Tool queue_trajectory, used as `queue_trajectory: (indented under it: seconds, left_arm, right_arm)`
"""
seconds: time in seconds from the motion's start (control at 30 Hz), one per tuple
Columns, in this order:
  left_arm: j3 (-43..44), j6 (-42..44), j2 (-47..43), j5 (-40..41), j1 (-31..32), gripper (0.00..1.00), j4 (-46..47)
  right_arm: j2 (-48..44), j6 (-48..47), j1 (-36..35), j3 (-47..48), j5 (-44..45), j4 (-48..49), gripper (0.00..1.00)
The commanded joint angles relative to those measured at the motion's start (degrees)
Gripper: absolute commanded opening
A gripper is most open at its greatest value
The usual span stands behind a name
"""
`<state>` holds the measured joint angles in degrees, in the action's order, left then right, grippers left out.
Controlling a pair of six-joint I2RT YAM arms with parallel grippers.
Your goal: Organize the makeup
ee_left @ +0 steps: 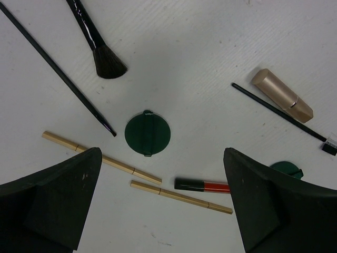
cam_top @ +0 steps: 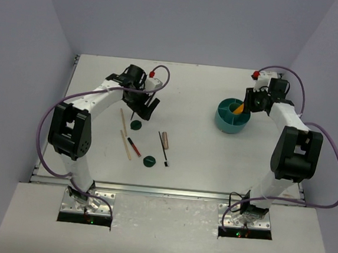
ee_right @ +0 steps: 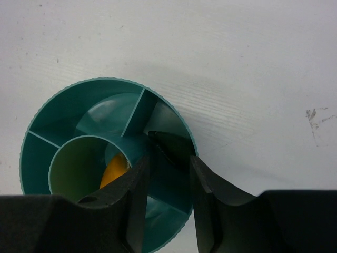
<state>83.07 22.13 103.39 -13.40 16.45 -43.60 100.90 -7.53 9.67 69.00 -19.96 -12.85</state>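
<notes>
The makeup lies on the white table under my left gripper, which is open and empty. In the left wrist view I see a bristle brush, a thin black brush, a dark green disc, two wooden sticks, a red-black pencil, a beige tube, another thin brush and a second green disc. My right gripper hovers over the teal divided container, jaws a little apart and empty. The orange wedge sits in its middle cup. A dark pointed thing lies in an outer compartment.
White walls close in the table on three sides. A small red-topped fixture sits on each arm's wrist. Purple cables loop beside both arms.
</notes>
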Motion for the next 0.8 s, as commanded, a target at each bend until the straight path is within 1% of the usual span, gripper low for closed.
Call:
queue_trajectory:
  seconds: [0.0,0.03,0.1,0.13,0.17,0.2,0.3,0.33,0.4,0.47,0.53,0.63,0.77]
  left_arm:
    - [-0.7,1.5,-0.9,0.4,-0.4,0.96,0.2]
    - [-0.8,1.9,-0.8,0.4,-0.4,0.94,0.1]
    - [-1.3,3.3,-0.4,-0.1,-0.3,0.83,-0.6]
    - [-1.4,3.9,-0.1,-0.1,-0.2,0.81,-0.8]
    - [-1.7,5.4,0.7,0.3,-0.1,0.74,-1.5]
    - [-1.9,6.3,1.7,0.7,0.0,0.69,-2.3]
    - [-2.7,6.4,4.4,3.0,0.2,0.68,-2.8]
    - [-3.0,5.0,5.3,5.8,0.1,0.69,-2.2]
    - [-2.8,4.1,6.5,7.4,-0.2,0.69,-0.9]
    - [-2.1,3.4,7.9,7.5,-0.6,0.63,-0.2]
    - [-1.4,3.4,9.7,8.5,-0.7,0.54,0.7]
    - [-1.1,3.6,11.7,9.4,-0.7,0.51,1.0]
    - [-1.3,3.3,13.8,9.7,-0.7,0.41,1.0]
  right_arm:
    - [-1.3,1.1,0.1,3.6,0.7,0.5,0.38]
    - [-1.3,1.4,0.1,4.2,0.9,0.3,0.38]
    - [-2.0,2.1,0.1,5.8,0.8,-1.1,0.39]
    - [-2.2,2.2,0.1,6.6,0.7,-1.4,0.39]
    - [-2.7,2.6,0.2,7.6,0.7,-2.4,0.39]
    - [-3.2,3.1,0.1,8.3,1.1,-3.2,0.39]
    - [-4.7,4.3,0.1,9.0,2.3,-4.7,0.4]
    - [-5.1,4.4,0.1,9.0,2.8,-5.1,0.4]
    - [-6.7,4.5,0.1,8.6,2.7,-5.2,0.4]
    - [-7.8,4.8,0.1,7.6,1.9,-5.3,0.4]
    - [-9.3,5.5,0.0,6.3,0.0,-5.3,0.39]
    - [-11.6,6.2,-0.1,3.9,-0.8,-4.6,0.39]
    - [-14.0,6.1,-0.1,2.4,-0.2,-4.3,0.39]
